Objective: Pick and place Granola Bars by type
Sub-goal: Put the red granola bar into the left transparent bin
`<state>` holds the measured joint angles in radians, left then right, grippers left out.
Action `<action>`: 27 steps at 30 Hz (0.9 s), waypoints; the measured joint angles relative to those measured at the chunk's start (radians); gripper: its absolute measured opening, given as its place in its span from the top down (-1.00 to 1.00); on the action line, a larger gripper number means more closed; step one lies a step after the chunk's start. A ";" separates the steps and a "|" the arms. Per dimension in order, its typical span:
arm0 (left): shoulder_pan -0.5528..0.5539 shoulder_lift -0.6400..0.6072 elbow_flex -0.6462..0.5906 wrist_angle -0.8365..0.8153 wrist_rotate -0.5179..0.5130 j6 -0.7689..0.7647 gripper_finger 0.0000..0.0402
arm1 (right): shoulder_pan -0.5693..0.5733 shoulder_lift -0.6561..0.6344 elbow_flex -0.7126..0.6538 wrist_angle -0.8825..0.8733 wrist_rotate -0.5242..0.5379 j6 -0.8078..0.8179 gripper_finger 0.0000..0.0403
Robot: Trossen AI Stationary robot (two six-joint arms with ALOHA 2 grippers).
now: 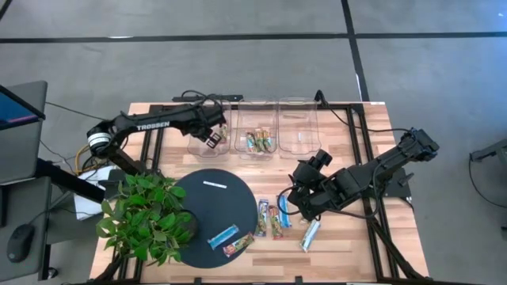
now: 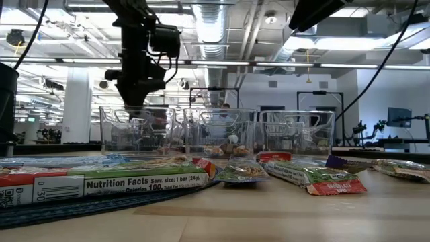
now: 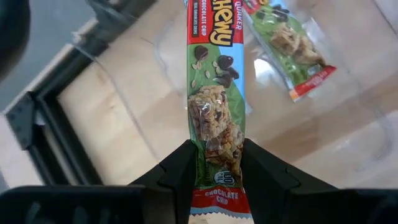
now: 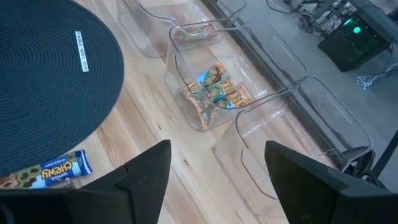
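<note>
Holding stock as follows: bench (image 1: 372,127), wooden, carrying a round dark mat (image 1: 207,214) and three clear bins in a row, the left bin (image 1: 207,131) directly beneath the left tool (image 1: 214,139), the middle bin (image 1: 258,136) beside it with several bars inside, the right bin (image 1: 298,131) beyond that with no contents I can make out. Granola Bars, loose lot (image 1: 273,220): about half a dozen flat wrapped bars on the bench just beside the right tool (image 1: 295,198), two of them on the mat's near edge. Right tool: fingers spread wide, holding nothing, hovering above that lot. Left tool: clamped on one green chocolate-chip bar (image 3: 214,93) by its bottom end, the bar standing out past the fingertips (image 3: 180,171) over the left bin, where a like bar (image 3: 289,43) already lies. Handling, judged: very light, wrapper soft and slick, contents crumbly under hard pressure; flat faces across the short width offer the surest hold, and an end grip like this one leaves the bar free to droop or swing.
</note>
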<state>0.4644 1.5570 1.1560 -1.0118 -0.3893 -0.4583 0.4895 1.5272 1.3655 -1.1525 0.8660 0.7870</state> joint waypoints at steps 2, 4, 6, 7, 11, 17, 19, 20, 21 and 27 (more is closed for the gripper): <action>0.000 0.000 -0.008 0.014 0.014 0.000 0.45 | 0.000 0.000 0.000 0.000 0.000 0.000 -0.27; 0.000 0.000 -0.015 0.030 0.015 -0.001 0.45 | 0.000 0.000 0.000 0.000 0.000 0.000 -0.27; -0.001 0.000 -0.016 0.037 0.017 -0.001 0.43 | 0.000 0.000 0.000 0.000 -0.001 0.000 -0.27; -0.002 0.000 -0.016 0.046 0.017 -0.001 0.41 | 0.000 0.000 0.000 0.000 -0.001 0.000 -0.27; -0.002 0.000 -0.016 0.071 0.019 -0.001 0.28 | 0.000 0.000 0.000 0.000 -0.003 0.001 -0.27; -0.002 0.000 -0.016 0.071 0.023 -0.001 0.05 | 0.000 0.000 0.000 0.000 -0.004 0.001 -0.27; -0.002 0.000 -0.016 0.071 0.041 0.002 0.00 | 0.000 0.000 0.000 0.000 -0.004 0.001 -0.27; -0.002 0.000 -0.016 0.072 0.054 0.007 -0.02 | 0.000 0.000 0.000 0.000 -0.006 0.001 -0.27; -0.002 0.000 -0.016 0.074 0.070 0.018 -0.04 | 0.000 0.000 0.000 0.000 -0.012 0.000 -0.27; -0.050 0.000 0.008 0.110 0.161 0.127 -0.06 | -0.002 -0.001 -0.016 0.020 -0.130 -0.066 -0.27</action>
<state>0.4143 1.5566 1.1642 -0.9023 -0.2280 -0.3310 0.4875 1.5261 1.3494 -1.1328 0.7365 0.7208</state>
